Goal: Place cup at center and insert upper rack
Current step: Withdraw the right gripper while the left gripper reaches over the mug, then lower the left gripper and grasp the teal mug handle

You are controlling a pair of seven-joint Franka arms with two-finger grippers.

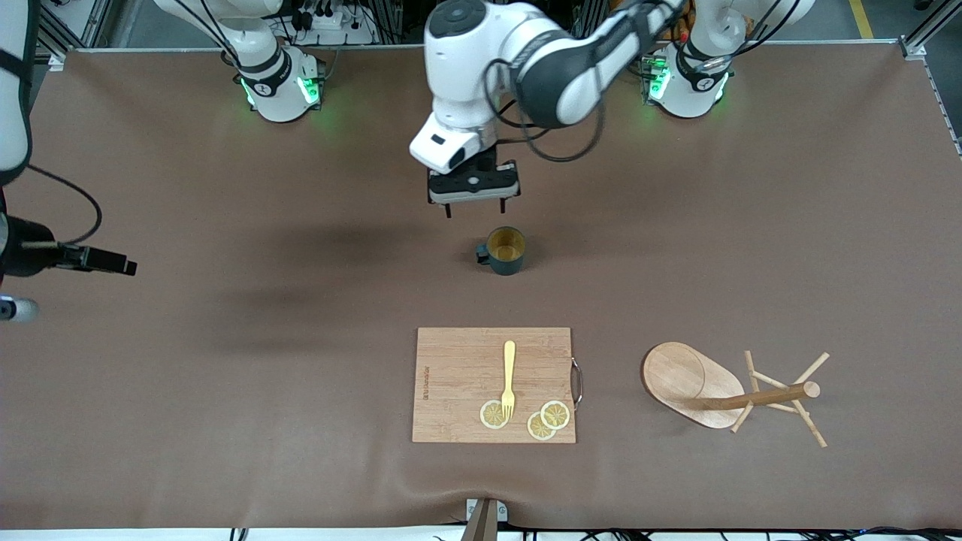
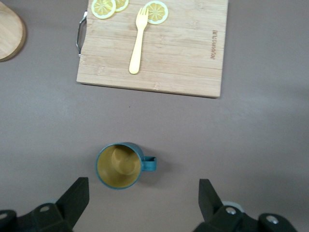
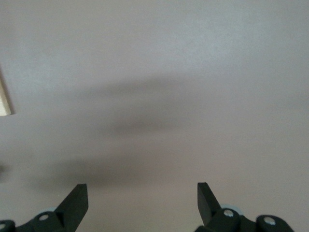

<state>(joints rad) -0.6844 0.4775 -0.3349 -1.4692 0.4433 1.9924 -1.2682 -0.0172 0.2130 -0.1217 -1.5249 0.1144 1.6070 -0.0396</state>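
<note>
Teal cup [image 1: 505,251] upright, left hand [image 1: 473,208] wide open, empty

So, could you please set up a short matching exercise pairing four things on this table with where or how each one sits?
Things:
1. cup
2. upper rack
3. fork
4. left gripper

States:
A. standing on its wooden base
B. open in the air, near the cup
C. on the cutting board
D. upright on the bare table

Pairs: 1-D, 2-A, 3-C, 4-B
</note>
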